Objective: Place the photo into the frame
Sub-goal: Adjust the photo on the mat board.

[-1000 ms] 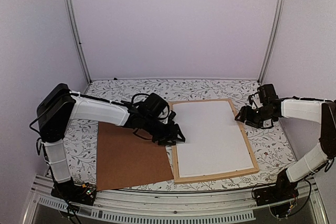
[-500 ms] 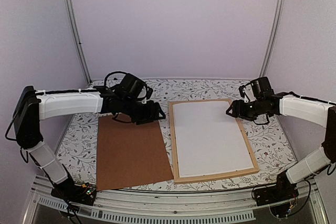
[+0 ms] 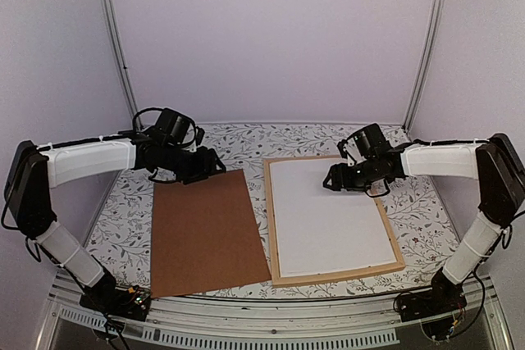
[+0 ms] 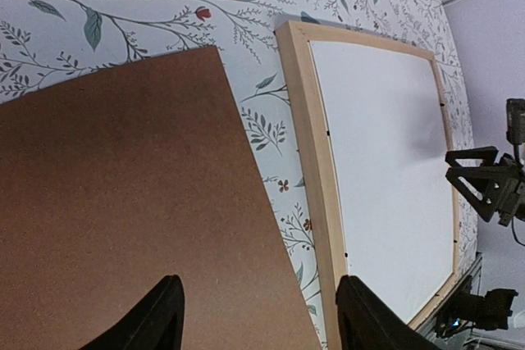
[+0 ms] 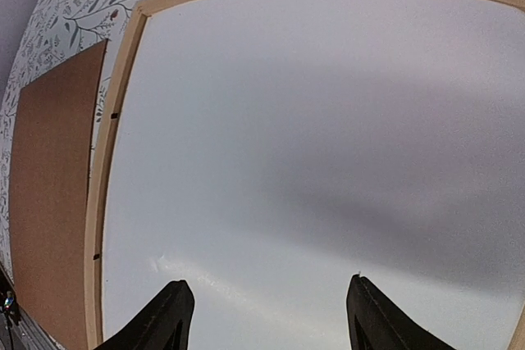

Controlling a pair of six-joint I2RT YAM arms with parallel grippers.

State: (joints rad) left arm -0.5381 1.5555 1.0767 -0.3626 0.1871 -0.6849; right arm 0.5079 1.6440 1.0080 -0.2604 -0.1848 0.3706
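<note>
The photo (image 3: 328,215) lies white side up inside the light wooden frame (image 3: 268,227) on the flowered tabletop; its printed side is hidden. My left gripper (image 3: 215,165) hovers open over the far edge of the brown backing board (image 3: 205,231), holding nothing. In the left wrist view the open gripper (image 4: 258,317) spans the board (image 4: 123,219) edge and the frame's (image 4: 312,145) left bar. My right gripper (image 3: 328,179) hangs open above the photo's far right part. The right wrist view shows my gripper (image 5: 267,313) empty over the white sheet (image 5: 312,137) and the frame (image 5: 123,96).
The brown backing board lies flat left of the frame, almost touching it at the near corner. It also shows in the right wrist view as a brown strip (image 5: 49,202). Metal posts (image 3: 115,38) stand at the back corners; a rail (image 3: 262,317) runs along the near edge.
My left arm pulled back from the frame's left edge to the board's far edge, its jaws widening. My right gripper moved left from the frame's right bar to over the photo.
</note>
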